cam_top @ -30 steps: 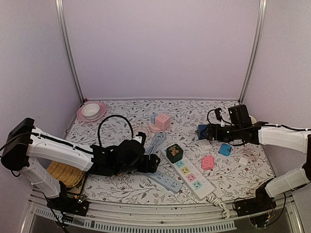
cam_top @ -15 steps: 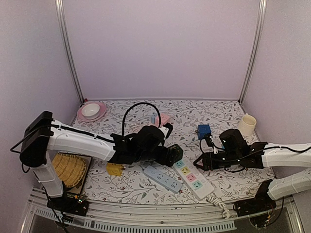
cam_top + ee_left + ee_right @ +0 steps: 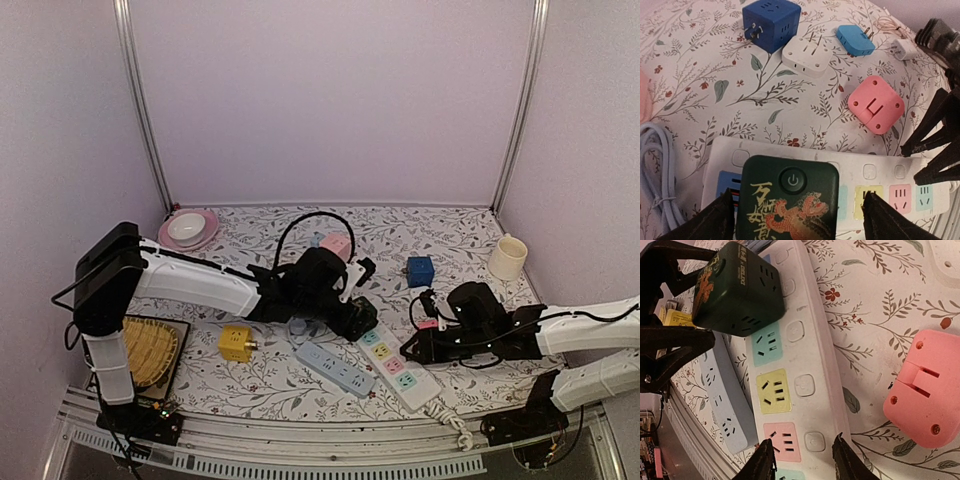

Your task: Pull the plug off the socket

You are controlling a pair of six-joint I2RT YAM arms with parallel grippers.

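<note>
The plug is a dark green cube (image 3: 358, 318) with a red-and-gold dragon print (image 3: 787, 200), seated on the far end of a white socket strip (image 3: 400, 368) with pastel outlets (image 3: 805, 365). My left gripper (image 3: 350, 315) is open, one finger on each side of the green plug (image 3: 737, 290), apart from it; the gap shows in the left wrist view (image 3: 800, 212). My right gripper (image 3: 415, 350) hovers low over the strip's near half. Its jaws (image 3: 802, 452) are narrowed but apart, tips over the pink outlet and the strip's right edge.
A pale blue strip (image 3: 335, 367) lies just left of the white one. A pink adapter (image 3: 922, 390) sits right of the strip. A blue cube (image 3: 771, 22), white adapter (image 3: 805, 55) and blue plug (image 3: 855, 40) lie farther back. A yellow cube (image 3: 236, 343) and cream cup (image 3: 507, 257) stand off to the sides.
The left arm swept right from the pale blue strip to the green plug. The right arm swung from the back right down over the white strip, its jaws narrowing.
</note>
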